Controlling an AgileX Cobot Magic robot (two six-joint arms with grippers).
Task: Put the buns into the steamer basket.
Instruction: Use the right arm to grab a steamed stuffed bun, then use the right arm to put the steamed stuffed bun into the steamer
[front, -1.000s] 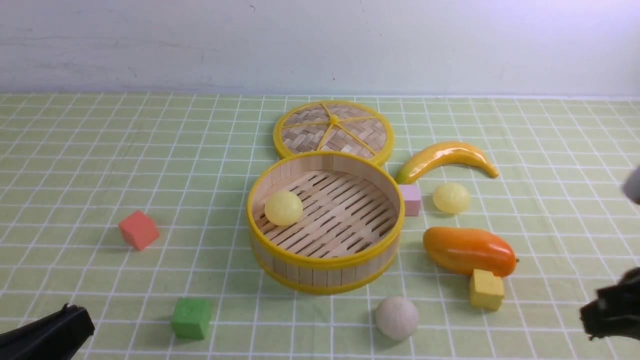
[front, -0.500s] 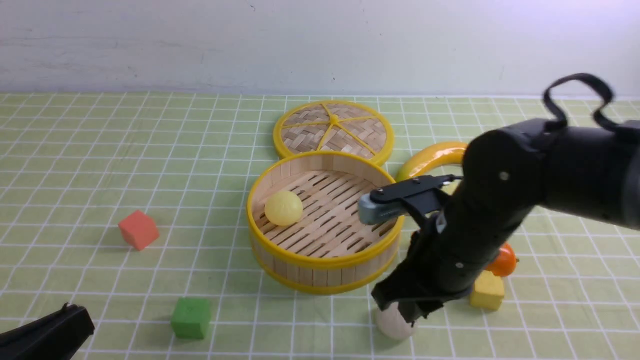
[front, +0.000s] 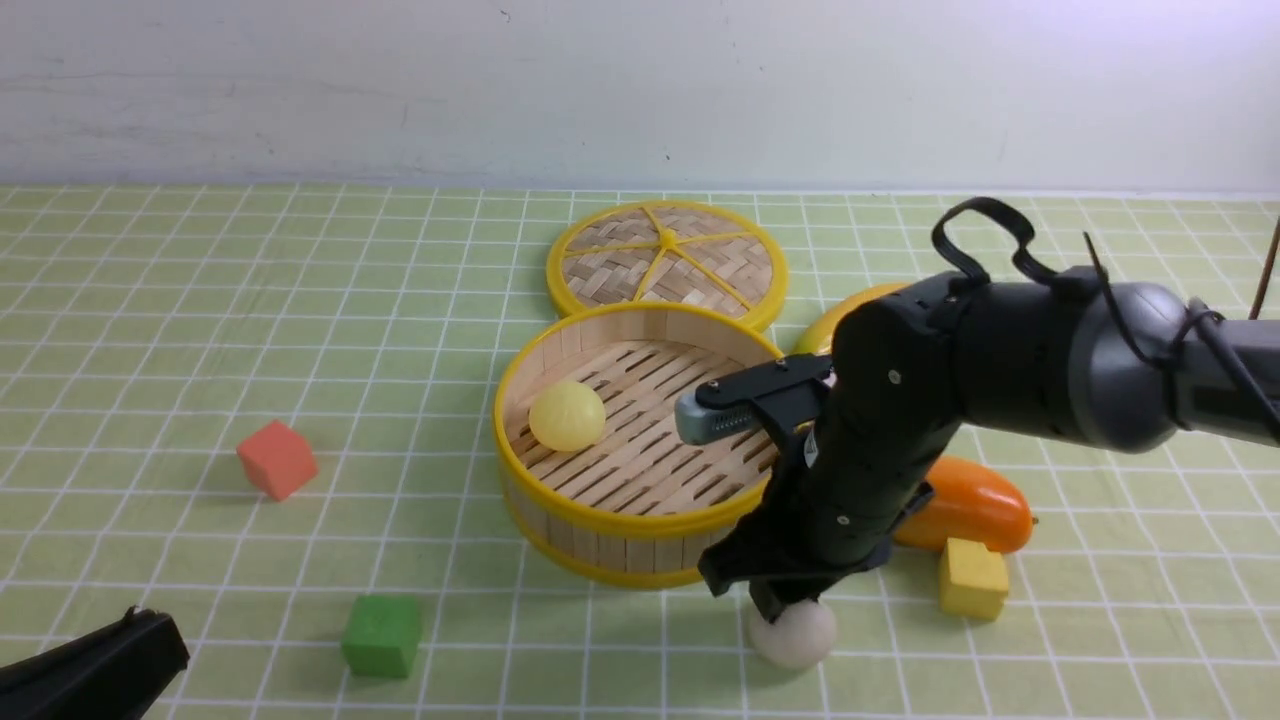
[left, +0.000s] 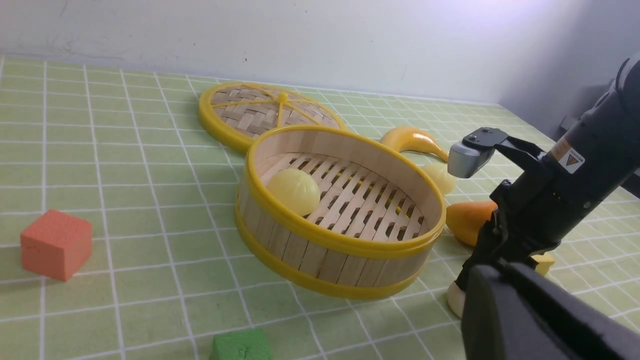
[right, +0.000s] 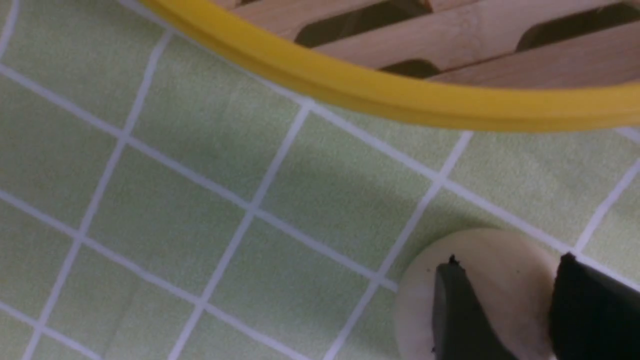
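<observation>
The steamer basket (front: 620, 545) stands mid-table with one pale yellow bun (front: 567, 416) on its slatted floor. In front of it on the cloth, to the right, lies the off-white bun (front: 800, 637). My right gripper (front: 775, 598) points down right over that bun. In the right wrist view its fingers stand apart over the bun's top (right: 507, 265), so it is open. Another yellow bun (left: 440, 177) lies behind the basket's right side and is hidden by the right arm in the front view. My left gripper (front: 150, 640) rests shut at the near left corner.
The flat woven lid (front: 667, 258) lies behind the basket. A banana (left: 412, 140), an orange mango (front: 975, 505) and a yellow cube (front: 972, 580) crowd the right side. A red cube (front: 277, 458) and a green cube (front: 382, 635) sit on the left.
My right arm has swung in from the right edge and come down over the off-white bun, its jaws closing. The left arm has not moved.
</observation>
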